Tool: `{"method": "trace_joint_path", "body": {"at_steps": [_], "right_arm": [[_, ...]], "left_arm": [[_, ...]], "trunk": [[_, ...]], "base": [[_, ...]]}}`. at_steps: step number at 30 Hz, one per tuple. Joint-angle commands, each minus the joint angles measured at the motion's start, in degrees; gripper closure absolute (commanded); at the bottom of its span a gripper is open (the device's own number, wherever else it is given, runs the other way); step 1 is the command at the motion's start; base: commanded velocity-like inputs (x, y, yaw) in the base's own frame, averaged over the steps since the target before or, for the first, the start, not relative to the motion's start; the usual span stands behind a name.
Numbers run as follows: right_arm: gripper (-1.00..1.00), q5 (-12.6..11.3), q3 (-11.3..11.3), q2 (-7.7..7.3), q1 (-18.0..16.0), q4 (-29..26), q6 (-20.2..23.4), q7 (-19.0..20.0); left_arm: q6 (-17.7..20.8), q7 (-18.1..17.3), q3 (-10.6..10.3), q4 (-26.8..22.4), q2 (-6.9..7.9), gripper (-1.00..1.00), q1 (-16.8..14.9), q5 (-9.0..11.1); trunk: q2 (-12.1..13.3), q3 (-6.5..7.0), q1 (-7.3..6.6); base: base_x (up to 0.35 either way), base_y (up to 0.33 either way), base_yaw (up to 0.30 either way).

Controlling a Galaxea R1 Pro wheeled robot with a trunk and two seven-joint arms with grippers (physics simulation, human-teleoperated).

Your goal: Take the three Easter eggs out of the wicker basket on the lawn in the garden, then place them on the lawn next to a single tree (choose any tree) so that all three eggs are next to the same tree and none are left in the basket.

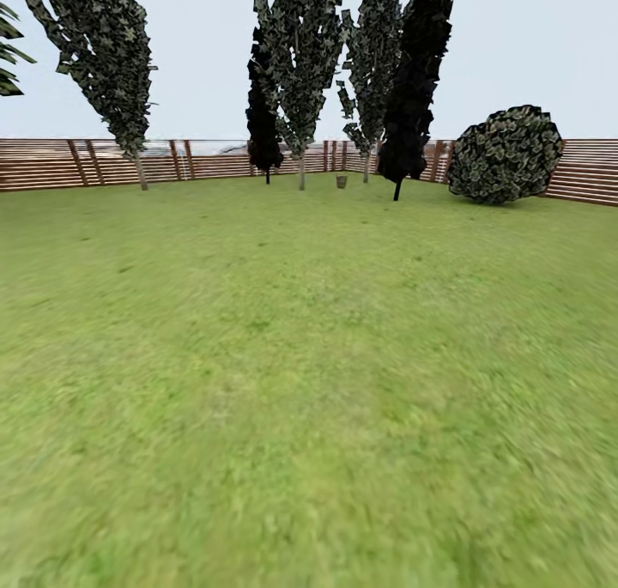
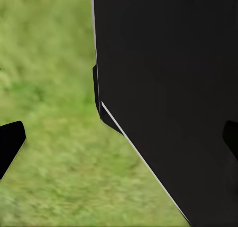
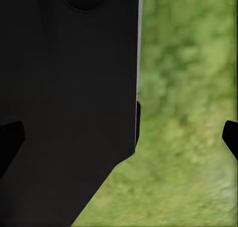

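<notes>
The wicker basket [image 1: 341,180] is a tiny brown shape far across the lawn [image 1: 309,382], at about 12 o'clock in the head view, just short of the wooden fence [image 1: 51,164]. It stands between two pale-trunked trees: the tree [image 1: 299,64] just to its 9 o'clock side and another tree [image 1: 372,56] at its 3 o'clock side. At this range it is too small to show a handle or any eggs inside.

In the left wrist view the left gripper [image 2: 119,137] has one dark fingertip [image 2: 10,143] at one edge of the picture and the other [image 2: 231,137] at the opposite edge, so the fingers are spread wide with nothing between them; a large black body panel covers much of the picture, with blurred grass beside it. The right gripper [image 3: 119,137] in the right wrist view is the same: its fingertips [image 3: 230,136] are set wide apart and grip nothing, and a black panel hides about half the picture. The basket lies well apart from both.

Further out, a black tree [image 1: 263,116] stands at 11 o'clock and a taller, leaning black tree [image 1: 416,73] at 1 o'clock. A round bush [image 1: 505,154] sits at 2 o'clock against the fence, and a leaning tree [image 1: 101,47] at 10 o'clock. The near grass is smeared and soft.
</notes>
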Motion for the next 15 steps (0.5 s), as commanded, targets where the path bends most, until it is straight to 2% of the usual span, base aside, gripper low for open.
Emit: {"method": "trace_joint_path", "body": {"at_steps": [1,15], "right_arm": [[-1.00,0.0,0.0,0.00,-0.1,0.1,0.0,0.0],[-1.00,0.0,0.0,0.00,-0.1,0.1,0.0,0.0]], "left_arm": [[0.0,0.0,0.0,-0.1,0.00,-1.00,0.0,0.0],[0.0,0.0,0.0,-0.1,-0.02,-1.00,0.0,0.0]], "trunk": [[0.0,-0.04,0.03],[0.0,-0.04,0.03]], "base": [[0.330,0.000,0.000],[0.330,0.000,0.000]]}}
